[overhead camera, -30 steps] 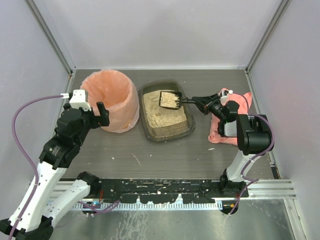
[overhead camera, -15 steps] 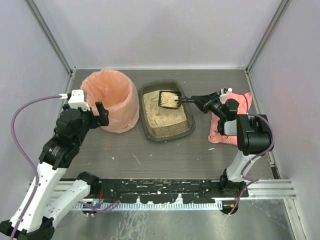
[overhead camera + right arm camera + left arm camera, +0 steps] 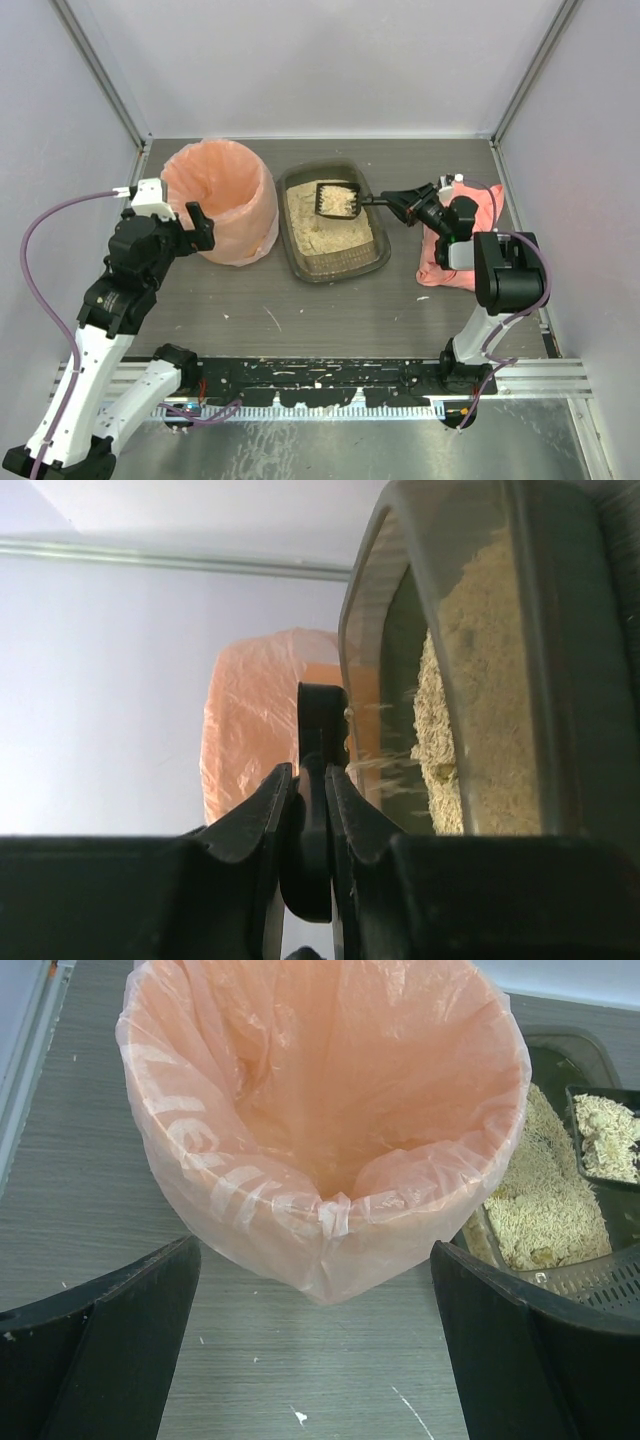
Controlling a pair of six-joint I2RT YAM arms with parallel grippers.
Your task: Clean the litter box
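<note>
Shallow olive-brown plastic litter box (image 3: 340,270), rounded corners, flared rim, grainy beige litter, mid-table between crinkly peach-bagged round bin (image 3: 222,198) and pink cloth (image 3: 482,212). Clamped on loaded black scoop (image 3: 338,200) above it, right gripper (image 3: 400,207); spread wide and empty, left gripper (image 3: 315,1260).

Walls: plain pale grey panels at the back (image 3: 320,60), left (image 3: 50,150) and right (image 3: 590,150).
Corners: slim metal posts (image 3: 100,70) where the panels meet.
Table (image 3: 300,310): dark grey wood-grain top, a few pale specks.
Near edge: metal rail (image 3: 560,375), then a scuffed steel sheet (image 3: 350,450).
Light: soft, even.

Left wrist view crops litter box (image 3: 560,1050), probably scoop (image 3: 574,1130).
</note>
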